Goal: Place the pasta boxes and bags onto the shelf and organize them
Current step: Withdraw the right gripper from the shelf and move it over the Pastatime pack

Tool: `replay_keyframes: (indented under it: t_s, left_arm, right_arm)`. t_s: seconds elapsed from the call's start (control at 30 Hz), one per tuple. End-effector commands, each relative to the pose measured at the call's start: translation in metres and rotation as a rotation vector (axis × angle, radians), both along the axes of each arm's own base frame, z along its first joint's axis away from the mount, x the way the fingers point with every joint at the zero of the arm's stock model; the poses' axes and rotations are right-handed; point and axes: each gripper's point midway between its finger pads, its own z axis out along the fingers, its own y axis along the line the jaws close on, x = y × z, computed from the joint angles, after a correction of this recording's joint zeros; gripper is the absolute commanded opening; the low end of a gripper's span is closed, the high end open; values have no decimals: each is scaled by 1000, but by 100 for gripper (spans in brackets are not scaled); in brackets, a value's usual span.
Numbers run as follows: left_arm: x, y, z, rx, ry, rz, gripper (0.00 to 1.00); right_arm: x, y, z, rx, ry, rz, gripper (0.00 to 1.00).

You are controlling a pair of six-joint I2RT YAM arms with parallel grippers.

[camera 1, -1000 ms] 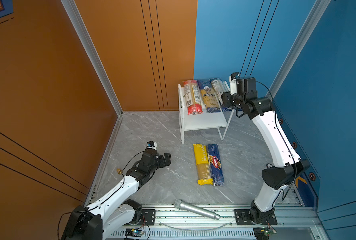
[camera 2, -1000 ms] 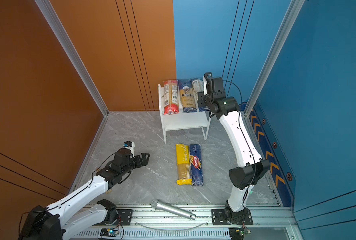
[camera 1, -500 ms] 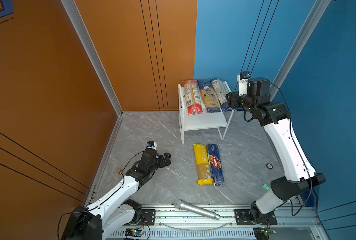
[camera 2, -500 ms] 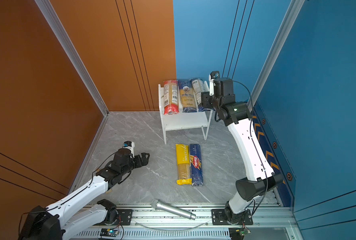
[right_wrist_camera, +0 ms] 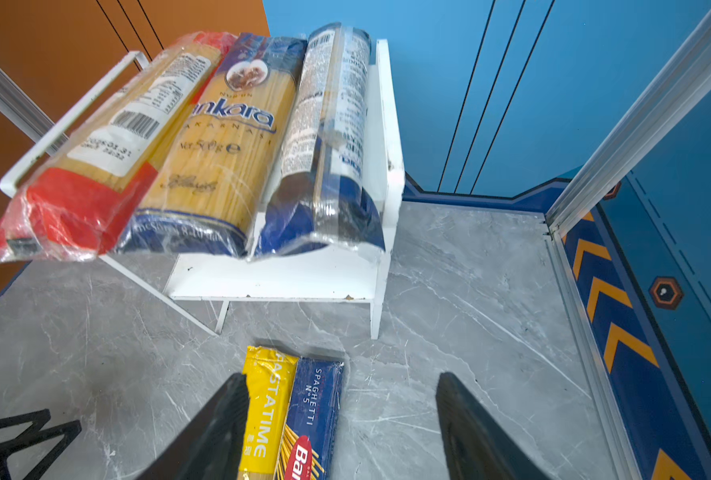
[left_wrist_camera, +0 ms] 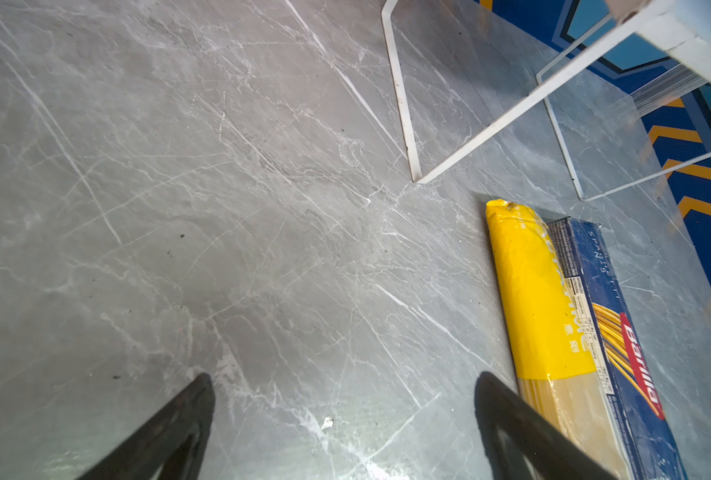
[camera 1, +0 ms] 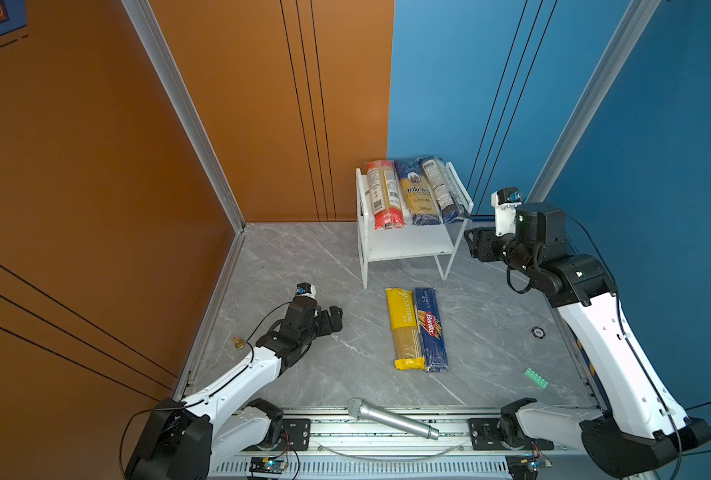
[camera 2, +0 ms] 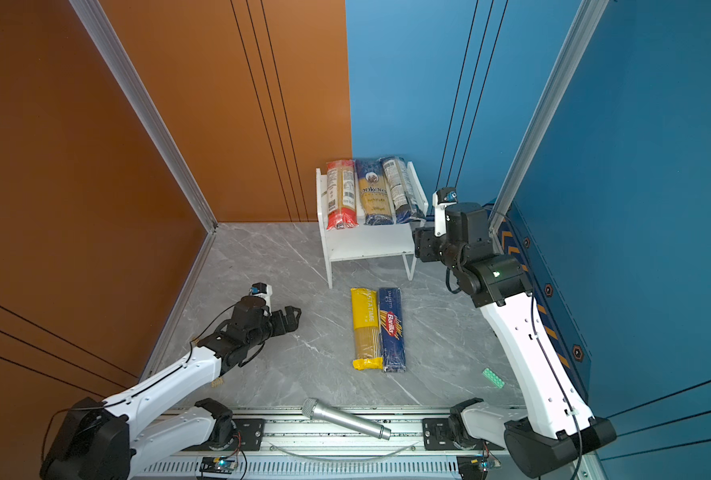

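Observation:
The white shelf point(camera 1: 412, 246) point(right_wrist_camera: 287, 274) stands at the back. Its top tier carries three pasta bags side by side: red-ended clear point(camera 1: 383, 195) point(right_wrist_camera: 96, 158), yellow-navy "ankara" point(camera 1: 418, 193) point(right_wrist_camera: 221, 145) and dark navy point(camera 1: 443, 189) point(right_wrist_camera: 329, 137). In front of it, a yellow bag point(camera 1: 403, 328) point(left_wrist_camera: 536, 291) and a blue Barilla box point(camera 1: 430, 328) point(camera 2: 392, 328) lie together on the floor. My right gripper point(camera 1: 472, 245) point(right_wrist_camera: 341, 376) hangs open and empty just right of the shelf. My left gripper point(camera 1: 336, 319) point(left_wrist_camera: 345, 378) is open and empty, low over the floor left of the yellow bag.
A silver microphone point(camera 1: 391, 417) lies on the front rail. A green block point(camera 1: 536, 377) and a small black disc point(camera 1: 537, 331) sit on the floor at the right. Orange wall on the left, blue walls behind and right.
My right gripper has drawn back from the right end of the shelf's top tier, moving right and toward the front, its jaws spreading wider. The left arm has not moved.

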Motion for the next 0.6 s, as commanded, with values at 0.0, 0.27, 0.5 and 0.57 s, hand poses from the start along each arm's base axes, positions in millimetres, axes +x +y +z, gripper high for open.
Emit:
replay_keyframes:
  t_s: [0.0,0.27,0.5,0.57]
  left_arm:
    - [6,-3,8,-14,-19,-15,98]
    - [9,-6,8,-17,-12,-20,98]
    - [10,-10,6,-22,0,-26,98]
    - [11,-12,4,-26,5,-31,98]
  right_arm:
    - [-17,-4,-16,35,23,-22,70]
    - [-47,-14,-66,68,110,-55,71]
    - [-68,-16,-114,104,202,-78,71]
    - [-72,-14,-125,122,223,-79,71]
